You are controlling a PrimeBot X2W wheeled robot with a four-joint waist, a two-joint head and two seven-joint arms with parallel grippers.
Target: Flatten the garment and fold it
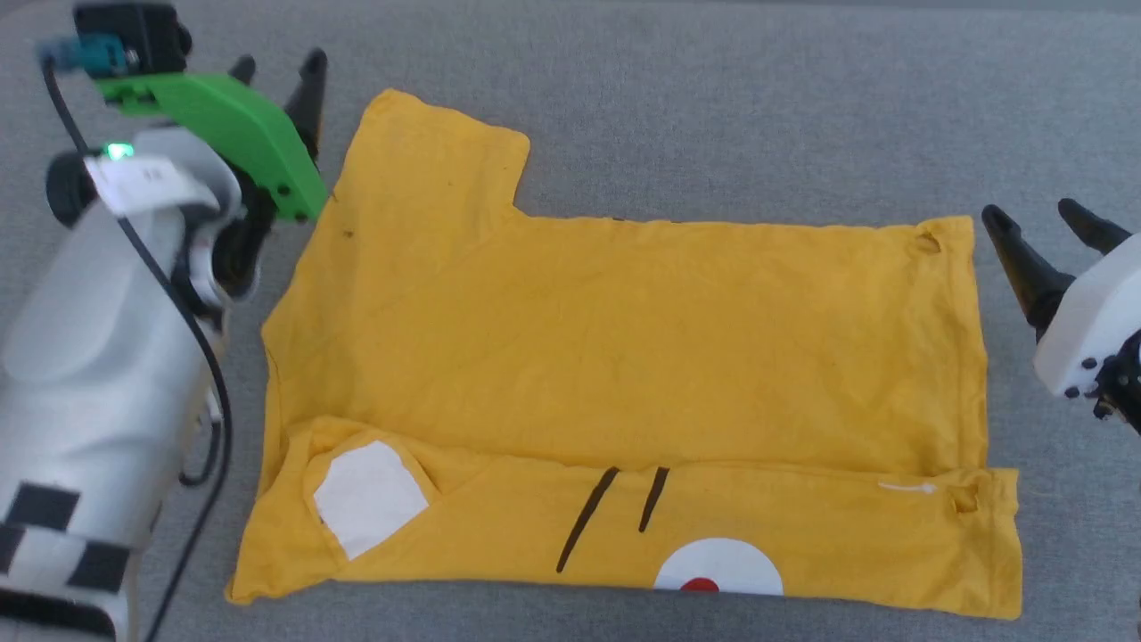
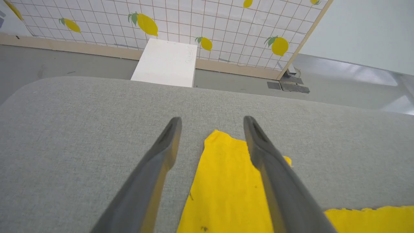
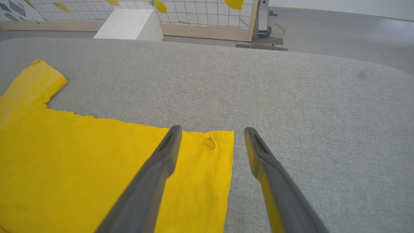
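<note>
The garment (image 1: 624,357), a mustard-yellow T-shirt, lies flat on the grey padded table (image 1: 713,107). Its near long edge is folded over, showing white patches, a red dot and thin black strokes. One sleeve sticks out at the far left. My left gripper (image 1: 276,67) hovers open just left of that sleeve (image 2: 223,181), which runs between its fingers in the left wrist view, where that gripper (image 2: 212,121) holds nothing. My right gripper (image 1: 1038,214) stands open beside the shirt's far right corner (image 3: 210,144); in the right wrist view, the gripper (image 3: 212,131) straddles the hem edge.
Beyond the table's far edge I see a grey floor, a white box (image 2: 166,63) and a tiled wall panel with lemon prints (image 2: 207,19). Bare grey table surface lies behind the shirt and to its right.
</note>
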